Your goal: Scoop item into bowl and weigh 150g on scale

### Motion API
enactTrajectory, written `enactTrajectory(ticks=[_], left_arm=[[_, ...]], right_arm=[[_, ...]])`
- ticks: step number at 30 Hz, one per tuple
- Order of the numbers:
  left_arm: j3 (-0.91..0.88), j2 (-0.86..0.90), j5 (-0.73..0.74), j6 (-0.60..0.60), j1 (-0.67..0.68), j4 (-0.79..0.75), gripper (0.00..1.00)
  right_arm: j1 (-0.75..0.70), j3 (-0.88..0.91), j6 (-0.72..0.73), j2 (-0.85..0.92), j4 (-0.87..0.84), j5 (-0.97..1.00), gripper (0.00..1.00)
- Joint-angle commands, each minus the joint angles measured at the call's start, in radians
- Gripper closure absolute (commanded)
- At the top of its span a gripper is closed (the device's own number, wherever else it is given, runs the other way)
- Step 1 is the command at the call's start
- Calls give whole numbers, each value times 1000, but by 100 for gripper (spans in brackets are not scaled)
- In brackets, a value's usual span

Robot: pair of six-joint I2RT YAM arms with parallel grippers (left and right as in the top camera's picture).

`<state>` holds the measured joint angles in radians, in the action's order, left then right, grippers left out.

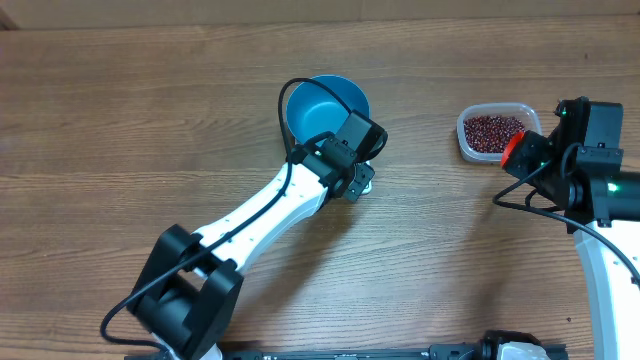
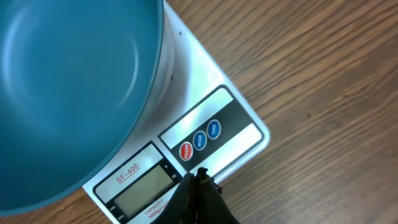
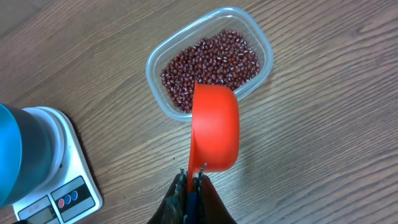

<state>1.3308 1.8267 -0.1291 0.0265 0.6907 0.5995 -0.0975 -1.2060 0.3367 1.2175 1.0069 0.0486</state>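
Observation:
The blue bowl [image 1: 325,108] [image 2: 68,81] stands empty on the white scale [image 2: 236,118] [image 3: 68,162], whose display is blank. My left gripper [image 2: 200,174] [image 1: 356,182] is shut with nothing in it, its tip just over the scale's front edge by the red button. The dark red beans [image 3: 211,59] [image 1: 494,130] fill a clear plastic tub [image 3: 264,40] at the right. My right gripper [image 3: 193,174] is shut on the handle of an orange-red scoop [image 3: 214,130] [image 1: 512,150]. The scoop's cup hangs over the tub's near rim, and I see only its smooth outside.
Bare wooden tabletop [image 1: 120,120] lies all round. The left arm [image 1: 260,220] stretches from the front left up to the scale, and the right arm [image 1: 600,200] stands at the right edge beside the tub.

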Motion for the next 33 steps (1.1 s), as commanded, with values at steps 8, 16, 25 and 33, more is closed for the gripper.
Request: enactTrajectory(ticks=[8, 16, 25, 33], left_arm=[[-5, 103, -88, 2, 5, -50, 96], [-5, 167, -88, 3, 4, -64, 96], [-5, 169, -88, 3, 3, -73, 96], [-5, 171, -115, 3, 3, -84, 96]], right_arm=[[-2, -36, 2, -15, -9, -5, 96], [-2, -36, 2, -14, -10, -5, 96], [-2, -36, 2, -14, -9, -5, 96], [-2, -36, 2, -14, -10, -5, 96]])
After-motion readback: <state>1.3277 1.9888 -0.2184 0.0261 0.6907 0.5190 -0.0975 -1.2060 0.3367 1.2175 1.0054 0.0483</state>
